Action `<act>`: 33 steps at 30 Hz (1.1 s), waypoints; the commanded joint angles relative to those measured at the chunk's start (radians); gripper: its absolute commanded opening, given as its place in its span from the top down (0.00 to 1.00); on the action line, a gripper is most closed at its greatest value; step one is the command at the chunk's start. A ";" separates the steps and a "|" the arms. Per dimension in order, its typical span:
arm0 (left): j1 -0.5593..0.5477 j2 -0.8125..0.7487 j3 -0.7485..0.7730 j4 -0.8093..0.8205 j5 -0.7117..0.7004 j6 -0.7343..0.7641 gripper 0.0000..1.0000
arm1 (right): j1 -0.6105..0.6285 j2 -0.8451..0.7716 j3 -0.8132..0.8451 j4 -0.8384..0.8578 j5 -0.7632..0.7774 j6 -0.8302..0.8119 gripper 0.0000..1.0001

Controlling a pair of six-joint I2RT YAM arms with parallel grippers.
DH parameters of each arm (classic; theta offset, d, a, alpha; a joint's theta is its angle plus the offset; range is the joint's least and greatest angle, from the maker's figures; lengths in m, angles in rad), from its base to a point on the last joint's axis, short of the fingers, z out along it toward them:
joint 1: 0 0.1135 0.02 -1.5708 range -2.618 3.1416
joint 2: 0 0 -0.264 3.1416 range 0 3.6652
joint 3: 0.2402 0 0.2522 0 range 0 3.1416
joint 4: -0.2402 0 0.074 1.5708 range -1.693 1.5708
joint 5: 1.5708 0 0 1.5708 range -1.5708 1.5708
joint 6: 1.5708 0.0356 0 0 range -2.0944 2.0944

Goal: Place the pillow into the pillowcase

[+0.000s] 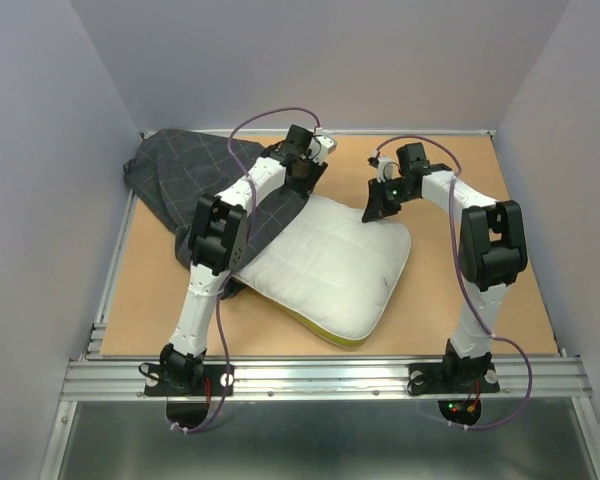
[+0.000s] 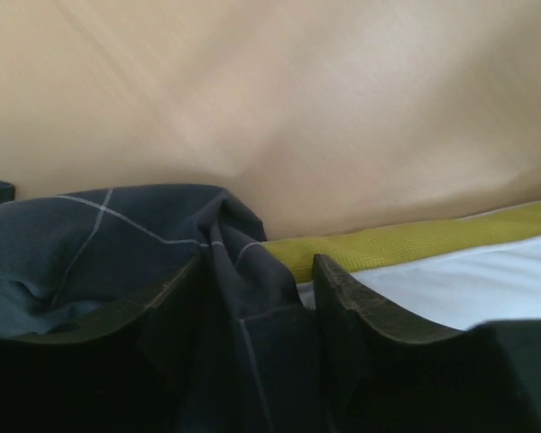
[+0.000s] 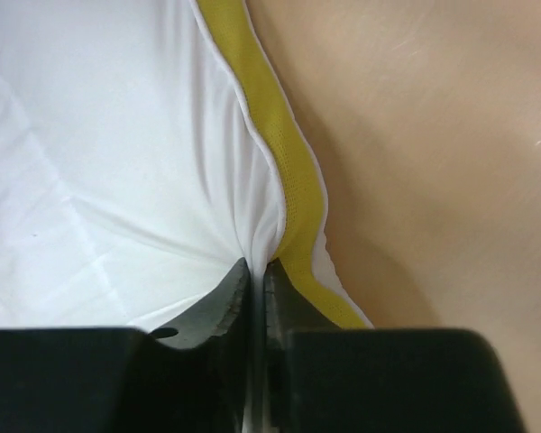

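The right gripper [image 3: 257, 271] is clenched on the large, soft, white quilted pillow [image 3: 117, 162]. Its two black fingers [image 3: 218, 302] are pressed almost together, and they pinch the cushion's edge just beside the yellow band. In the top view this hold is near the middle of the far edge of the pillow [image 1: 330, 265], which lies flat on the light brown wooden table [image 1: 480, 300] between the two arms.

The left gripper [image 2: 260, 271] is closing on the dark grey cloth pillowcase [image 2: 90, 234] with its thin pale grid. Its jaws stand apart, and a thick bunched fold of the cloth fills the gap between them. The pillowcase [image 1: 185, 175] lies crumpled towards the far left of the table. One end of it reaches the pillow's far left corner, where the left gripper [image 1: 298, 180] is. Most of the pillow is uncovered.
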State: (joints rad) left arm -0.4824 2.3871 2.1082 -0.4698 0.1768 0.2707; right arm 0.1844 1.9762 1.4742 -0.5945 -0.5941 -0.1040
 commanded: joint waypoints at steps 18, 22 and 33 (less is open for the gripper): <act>-0.165 -0.215 -0.048 0.135 0.569 -0.266 1.00 | 0.007 -0.198 -0.035 0.154 -0.164 0.089 0.99; -0.186 -0.273 -0.125 0.294 0.631 -0.378 1.00 | 0.009 -0.226 -0.048 0.173 -0.158 0.095 1.00; -0.161 -0.252 -0.197 0.441 0.600 -0.424 0.84 | -0.039 -0.258 -0.080 0.222 -0.021 0.099 0.99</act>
State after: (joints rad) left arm -0.6262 2.1628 1.8740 -0.0990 0.7021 -0.1410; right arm 0.1719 1.7401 1.3918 -0.5541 -0.6407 -0.0231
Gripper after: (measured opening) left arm 0.089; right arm 0.037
